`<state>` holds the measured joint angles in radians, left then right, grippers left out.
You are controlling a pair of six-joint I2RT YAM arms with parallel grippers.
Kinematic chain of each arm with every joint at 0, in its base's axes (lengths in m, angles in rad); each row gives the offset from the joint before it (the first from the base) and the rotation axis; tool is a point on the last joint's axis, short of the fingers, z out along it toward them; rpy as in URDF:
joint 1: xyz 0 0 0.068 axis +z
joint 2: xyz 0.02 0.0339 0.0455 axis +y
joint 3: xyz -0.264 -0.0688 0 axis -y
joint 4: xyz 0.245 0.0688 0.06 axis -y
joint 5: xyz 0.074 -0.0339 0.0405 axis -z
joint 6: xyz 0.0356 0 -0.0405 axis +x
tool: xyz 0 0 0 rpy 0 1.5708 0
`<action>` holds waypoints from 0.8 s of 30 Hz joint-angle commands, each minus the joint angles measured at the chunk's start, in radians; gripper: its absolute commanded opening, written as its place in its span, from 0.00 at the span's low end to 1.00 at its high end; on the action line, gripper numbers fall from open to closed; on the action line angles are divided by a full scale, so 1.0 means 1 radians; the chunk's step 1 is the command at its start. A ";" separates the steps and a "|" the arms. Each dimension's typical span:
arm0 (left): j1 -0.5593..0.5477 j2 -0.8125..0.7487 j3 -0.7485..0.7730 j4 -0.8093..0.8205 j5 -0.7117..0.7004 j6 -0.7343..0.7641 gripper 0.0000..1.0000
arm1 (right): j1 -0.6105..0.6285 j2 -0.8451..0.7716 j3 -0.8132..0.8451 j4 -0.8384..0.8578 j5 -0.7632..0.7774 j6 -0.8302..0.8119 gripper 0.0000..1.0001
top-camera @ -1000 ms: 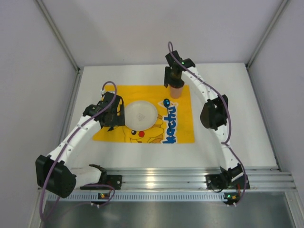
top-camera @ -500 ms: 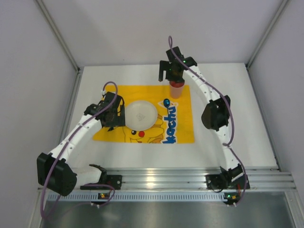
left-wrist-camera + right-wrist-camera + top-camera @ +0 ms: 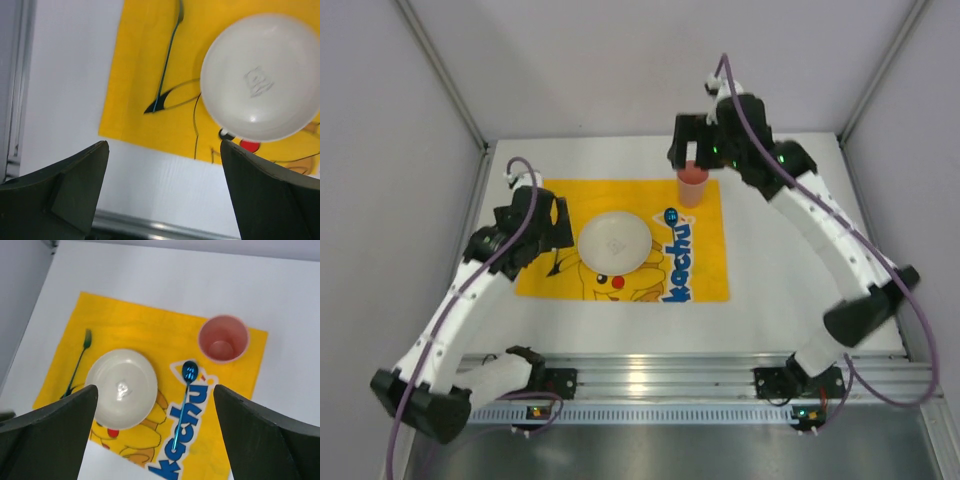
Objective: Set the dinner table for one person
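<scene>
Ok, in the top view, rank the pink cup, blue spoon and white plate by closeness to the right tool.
1. Pink cup, just by the right tool, yellow cloth's far corner.
2. Blue spoon, right of the plate.
3. White plate, middle of the cloth.

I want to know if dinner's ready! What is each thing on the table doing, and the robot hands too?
Cup: upright, empty.
Plate: flat on cloth, bare.
Spoon: lying right of plate.
Fork: lying left of plate.
Cloth: spread flat.
Left gripper: open, empty.
Right gripper: open, empty.
</scene>
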<state>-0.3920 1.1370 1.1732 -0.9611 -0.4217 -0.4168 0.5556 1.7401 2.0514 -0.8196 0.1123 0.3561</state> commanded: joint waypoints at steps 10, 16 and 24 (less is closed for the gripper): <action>-0.004 -0.428 -0.271 0.319 -0.014 -0.098 0.98 | 0.371 -0.837 -1.157 0.206 0.151 0.325 1.00; -0.004 -0.347 -0.271 0.269 0.104 -0.103 0.97 | 0.461 -1.049 -1.272 0.063 0.262 0.425 1.00; -0.004 -0.373 -0.296 0.288 0.158 -0.109 0.96 | 0.517 -1.252 -1.386 0.073 0.250 0.512 1.00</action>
<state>-0.3939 0.7837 0.8871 -0.7013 -0.3012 -0.5140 1.0557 0.5114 0.6724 -0.7509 0.3347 0.8204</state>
